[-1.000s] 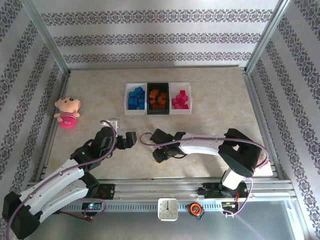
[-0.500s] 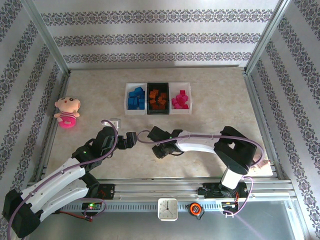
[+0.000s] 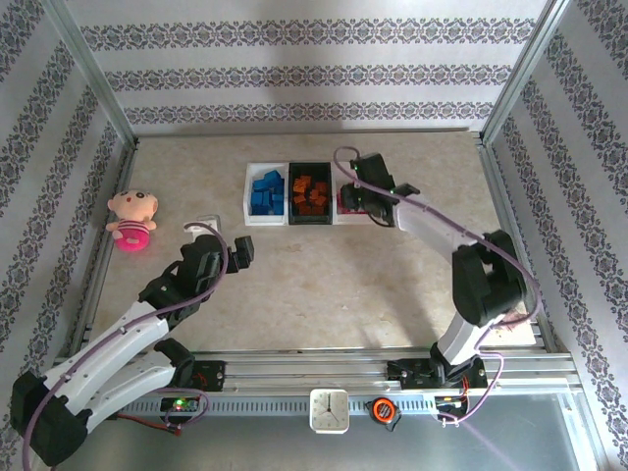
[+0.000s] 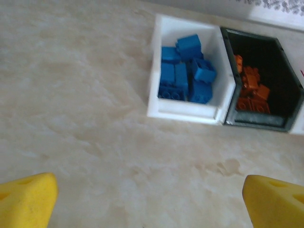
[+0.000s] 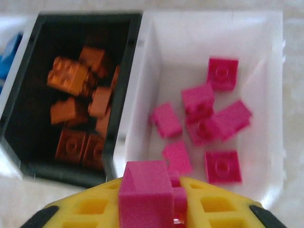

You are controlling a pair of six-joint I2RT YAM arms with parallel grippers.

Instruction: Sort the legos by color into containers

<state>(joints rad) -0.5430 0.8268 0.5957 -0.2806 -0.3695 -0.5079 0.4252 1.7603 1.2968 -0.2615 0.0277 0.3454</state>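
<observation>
Legos of 3 colours, lying sorted in a row of 3 bins: blue legos (image 4: 185, 71) in the left white bin (image 4: 183, 113), orange legos (image 5: 76, 83) in the black bin (image 5: 57, 170), magenta legos (image 5: 202, 111) in the right white bin (image 5: 199, 42). 1 more magenta lego (image 5: 142, 190) pinched between the yellow fingers (image 5: 223, 209) of the right end effector (image 5: 152, 204), closed down on it and hanging just above the near edge of the right white bin.

Left end effector (image 4: 152, 204) spread fully wide, holding nothing, poised over bare tabletop (image 4: 71, 95) near the left white bin.

Probably light, hard and stiff, with smooth plastic sides that could slip in a loose pinch; unlikely to break in a short drop. Best taken across 2 opposite flat side walls, clear of the studs, though the grip now appears to bear on the studded side.

Hard to make out: lower part of the held lego, sunk between the fingers; the exact count of pieces in each heap, overlapping and slightly blurred. From above, right white bin largely covered by the arm. From the left wrist, right white bin cut off at the frame edge.
</observation>
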